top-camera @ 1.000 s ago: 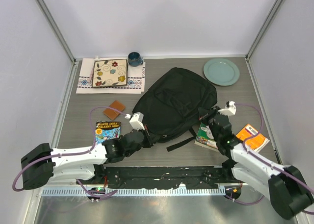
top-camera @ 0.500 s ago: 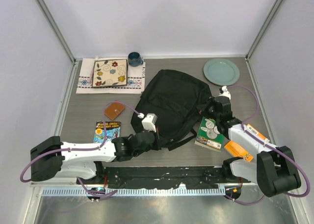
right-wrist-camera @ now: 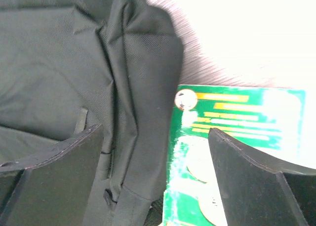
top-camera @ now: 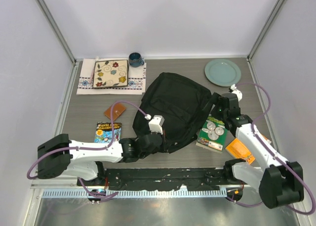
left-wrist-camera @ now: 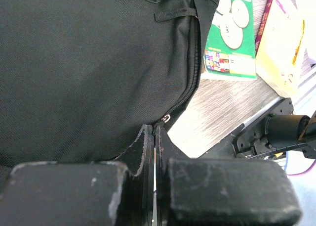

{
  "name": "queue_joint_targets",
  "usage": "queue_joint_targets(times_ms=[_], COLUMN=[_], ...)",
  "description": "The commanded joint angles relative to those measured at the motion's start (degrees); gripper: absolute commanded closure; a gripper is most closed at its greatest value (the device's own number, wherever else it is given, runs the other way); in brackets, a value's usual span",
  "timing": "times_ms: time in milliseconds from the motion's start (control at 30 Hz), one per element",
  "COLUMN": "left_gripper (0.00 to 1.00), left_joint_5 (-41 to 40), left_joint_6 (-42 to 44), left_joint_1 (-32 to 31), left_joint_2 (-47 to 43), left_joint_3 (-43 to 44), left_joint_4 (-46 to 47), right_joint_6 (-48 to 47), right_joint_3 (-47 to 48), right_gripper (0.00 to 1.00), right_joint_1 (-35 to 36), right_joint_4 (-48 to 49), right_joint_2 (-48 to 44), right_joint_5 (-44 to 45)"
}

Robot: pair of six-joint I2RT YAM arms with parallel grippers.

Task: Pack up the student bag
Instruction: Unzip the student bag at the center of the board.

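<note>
On table, student bag apparently zipped.

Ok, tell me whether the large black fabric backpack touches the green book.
Touching: in the right wrist view the backpack lies over the green book at its left edge.

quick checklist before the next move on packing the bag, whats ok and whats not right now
1. Left gripper shut at the near edge of the student bag: ok.
2. Left gripper actually pinching the zipper pull, which sits just past its tips: cannot tell.
3. Bag open for packing: not ok; the zipper looks closed along the stretch in the left wrist view.
4. Right gripper open and empty, over the bag's right edge: ok.
5. Green book lying flat and clear of the bag's right edge: not ok; the bag lies over its left edge.
6. Orange book free to pick: cannot tell; the right arm crosses over it.
</note>
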Motion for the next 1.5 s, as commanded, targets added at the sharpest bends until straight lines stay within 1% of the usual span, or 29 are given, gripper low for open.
queue_joint_targets(times_ms=[0, 67, 133, 167, 267, 300, 400, 433, 533, 567, 700, 767, 833, 867, 900, 1000, 1033, 1067, 1100, 1167, 1233, 1333, 1367, 1467], left_gripper=[1.0, 1.0, 1.0, 1.0, 1.0, 1.0, 1.0, 1.0, 1.0, 1.0, 1.0, 1.0, 1.0, 1.0, 1.0, 1.0, 1.0, 1.0, 1.0, 1.0, 1.0, 1.0, 1.0, 1.0], left_joint_5=[-4.39, -4.83, -5.27, -5.45, -6.06, -6.41, -6.94, -6.94, -6.6, -6.42, -6.42, -6.33, -6.33, -6.33, -6.24, -6.42, -6.42, -6.33, -6.24, -6.07, -5.8, -5.45, -5.28, -4.66], left_joint_6=[0.12, 0.03, -0.06, -0.14, 0.29, 0.56, 1.26, 1.26, 1.0, 0.83, 0.73, 0.91, 0.91, 0.91, 0.91, 1.0, 1.0, 1.09, 1.17, 1.09, 1.18, 1.44, 1.53, 1.88], left_joint_1=[-0.18, -0.18, -0.18, -0.18, -0.18, -0.18, -0.18, -0.18, -0.18, -0.18, -0.18, -0.18, -0.18, -0.18, -0.18, -0.18, -0.18, -0.18, -0.18, -0.18, -0.18, -0.18, -0.18, -0.18], left_joint_2=[-1.27, -1.53, -1.79, -1.88, -2.85, -3.2, -4.08, -4.17, -3.99, -3.91, -3.55, -3.47, -3.29, -3.2, -3.11, -3.11, -3.2, -3.2, -3.38, -3.64, -3.82, -4.61, -5.13, -5.92], left_joint_3=[1.36, 1.19, 0.84, 0.75, 0.92, 1.01, 0.92, 0.92, 0.75, 0.75, 0.57, 0.66, 0.92, 0.92, 0.92, 1.27, 1.27, 1.36, 1.19, 1.1, 0.92, 0.48, 0.4, -0.31], left_joint_4=[-0.33, -0.59, -0.59, -0.5, -2.6, -3.05, -3.49, -3.49, -2.88, -2.44, -1.74, -1.47, -1.47, -1.56, -1.47, -2.0, -2.17, -2.17, -2.17, -2.09, -2.17, -2.17, -2.17, -2.17], right_joint_6=[0.02, 1.16, 1.26, 1.26, 3.36, 6.06, 11.25, 15.1, 21.18, 21.82, 23.49, 25.5, 27.26, 29.62, 30.51, 34.11, 34.91, 35.61, 36.49, 37.03, 36.85, 36.59, 36.41, 35.19], right_joint_3=[4.77, 4.42, 3.11, 2.49, 0.03, -0.67, -5.24, -8.38, -12.53, -12.89, -12.28, -12.81, -14.03, -14.65, -15.26, -16.06, -16.24, -16.67, -16.94, -17.29, -16.68, -16.76, -16.76, -16.24], right_gripper=[0.07, 0.07, 0.07, 0.07, 0.08, 0.11, 0.16, 0.16, 0.18, 0.18, 0.18, 0.18, 0.18, 0.18, 0.18, 0.19, 0.19, 0.2, 0.2, 0.21, 0.26, 0.39, 0.45, 0.56], right_joint_1=[-0.79, -0.79, -0.79, -0.79, -0.78, -0.7, -0.35, -0.17, 1.84, 2.55, 8.25, 13.08, 16.42, 20.44, 22.14, 29.34, 30.49, 31.29, 32.25, 32.7, 32.7, 32.79, 32.7, 32.7], right_joint_4=[-12.17, -13.85, -14.65, -14.48, -13.6, -13.77, -12.2, -11.58, -9.64, -9.73, -12.45, -11.93, -9.04, -7.63, -3.79, 0.28, 1.25, 2.39, 5.71, 8.19, 8.73, 9.69, 10.57, 11.01], right_joint_2=[-6.55, -11.19, -15.07, -18.66, -22.72, -24.48, -28.34, -29.67, -34.4, -35.03, -34.87, -33.55, -31.8, -29.53, -28.11, -22.57, -21.43, -20.63, -18.62, -16.51, -14.13, -13.59, -13.51, -12.81], right_joint_5=[12.13, 13.81, 12.33, 8.32, 1.09, -4.15, -14.01, -15.09, -18.08, -18.26, -15.9, -13.27, -11.68, -10.11, -9.74, -5.09, -2.38, -1.75, -1.48, -1.13, 0.01, 3.0, 3.53, 5.11])
